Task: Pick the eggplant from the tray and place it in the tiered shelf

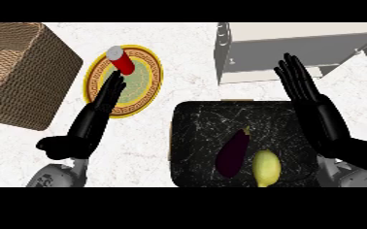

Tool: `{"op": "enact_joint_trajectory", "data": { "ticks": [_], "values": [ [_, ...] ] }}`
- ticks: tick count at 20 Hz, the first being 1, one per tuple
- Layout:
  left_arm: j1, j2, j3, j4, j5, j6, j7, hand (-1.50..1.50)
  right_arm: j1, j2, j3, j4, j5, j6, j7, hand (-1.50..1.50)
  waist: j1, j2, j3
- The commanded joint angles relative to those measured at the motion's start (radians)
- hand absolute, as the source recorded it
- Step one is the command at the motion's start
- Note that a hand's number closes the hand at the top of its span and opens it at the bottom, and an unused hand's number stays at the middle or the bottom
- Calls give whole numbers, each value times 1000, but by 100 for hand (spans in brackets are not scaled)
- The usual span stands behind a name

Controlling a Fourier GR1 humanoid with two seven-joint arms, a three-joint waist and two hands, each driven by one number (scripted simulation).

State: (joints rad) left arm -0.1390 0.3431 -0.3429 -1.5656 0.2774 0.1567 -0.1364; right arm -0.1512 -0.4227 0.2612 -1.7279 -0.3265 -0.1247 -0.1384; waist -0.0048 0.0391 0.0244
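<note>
A dark purple eggplant (234, 153) lies on the black speckled tray (197, 140) at the lower middle, its stem end pointing up and right. Beside it on the right is a yellow lemon (266, 168). The grey and white tiered shelf (287, 51) stands at the upper right, just beyond the tray. My right hand (315, 111) is open, fingers straight, over the tray's right edge and pointing toward the shelf; it holds nothing. My left hand (93, 119) is open at the left, its fingers reaching over a plate's rim.
A yellow-rimmed plate (147, 85) with a green centre carries a red can (122, 62) with a silver top. A woven wicker basket (28, 73) fills the upper left. White marble counter lies between plate and tray.
</note>
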Motion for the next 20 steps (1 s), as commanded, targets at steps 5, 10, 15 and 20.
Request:
{"op": "enact_joint_trajectory", "data": {
  "ticks": [5,10,15,20],
  "values": [
    [31,55,157,-20,-23,161,94,0,-58,108,22,142,110,-274,264,150,48,-41,-26],
    [58,43,190,24,-9,180,112,0,-1,214,-85,180,114,-517,326,-150,12,-41,-25],
    [37,59,228,-44,-37,181,220,0,30,101,5,-71,183,-403,470,-150,3,-42,-25],
    [33,42,191,-77,-62,225,250,0,-84,-134,105,-140,237,-241,802,-150,18,-49,-29]
  ]
}}
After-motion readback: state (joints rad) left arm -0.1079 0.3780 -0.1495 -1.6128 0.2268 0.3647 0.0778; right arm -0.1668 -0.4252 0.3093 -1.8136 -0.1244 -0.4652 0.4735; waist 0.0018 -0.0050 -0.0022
